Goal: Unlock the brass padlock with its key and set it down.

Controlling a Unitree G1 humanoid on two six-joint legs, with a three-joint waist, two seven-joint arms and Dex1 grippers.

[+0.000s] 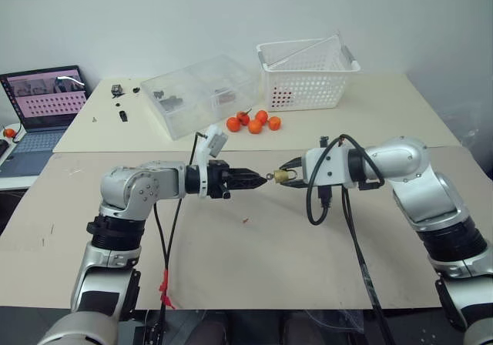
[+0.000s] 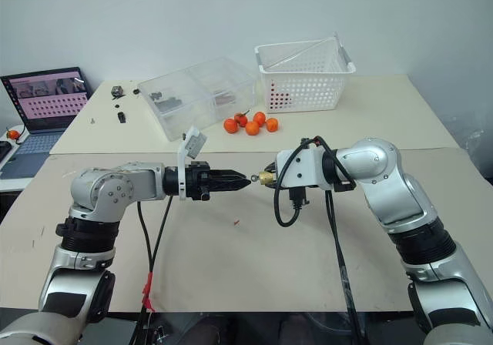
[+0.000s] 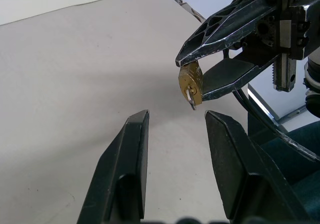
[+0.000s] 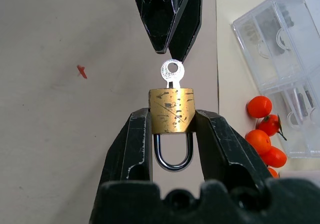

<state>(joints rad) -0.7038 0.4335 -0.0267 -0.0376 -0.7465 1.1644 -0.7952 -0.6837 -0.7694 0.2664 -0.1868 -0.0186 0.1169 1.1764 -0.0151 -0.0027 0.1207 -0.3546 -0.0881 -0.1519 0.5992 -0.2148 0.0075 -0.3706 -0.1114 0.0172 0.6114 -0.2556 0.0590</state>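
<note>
My right gripper point(image 4: 172, 118) is shut on the brass padlock point(image 4: 172, 110), pinching its small golden body from both sides above the table. The silvery shackle point(image 4: 173, 156) hangs back between the fingers, both legs in the body. The key point(image 4: 172, 72) sticks out of the padlock's free end, towards my left gripper point(image 3: 177, 116). That gripper is open and level, its tips just short of the key, with nothing between them. In the head view the padlock point(image 1: 280, 177) sits between the left gripper point(image 1: 258, 179) and the right gripper point(image 1: 290, 177) at mid-table.
Several tomatoes point(image 1: 254, 122) lie behind the grippers, with a clear plastic box point(image 1: 202, 95) and a white basket point(image 1: 306, 72) further back. A laptop point(image 1: 42, 106) stands at the far left. A red speck point(image 1: 245, 222) lies on the beige table point(image 1: 254, 260).
</note>
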